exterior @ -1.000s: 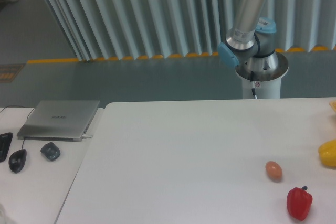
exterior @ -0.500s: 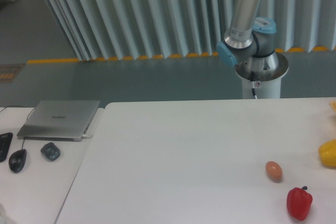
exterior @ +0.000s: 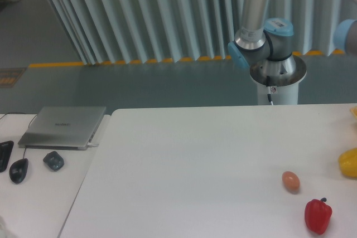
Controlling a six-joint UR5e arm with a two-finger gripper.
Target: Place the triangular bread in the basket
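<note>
The triangular bread is out of view, and so is the basket. My gripper is not in view either; only the arm's base and lower links [exterior: 262,32] show behind the table's far edge, with a blue joint [exterior: 347,36] at the right border. On the white table [exterior: 195,165] lie a small brown egg [exterior: 290,181], a red pepper [exterior: 317,215] and a glossy yellow fruit [exterior: 349,163] cut off by the right edge.
A small orange-yellow sliver [exterior: 353,112] peeks in at the right edge. On the left side table sit a closed laptop [exterior: 64,126], a dark mouse [exterior: 19,170] and a small grey object [exterior: 53,161].
The arm's upright link has swung a little to the left, and a blue joint has come into view at the right edge. The things on the table have not moved.
</note>
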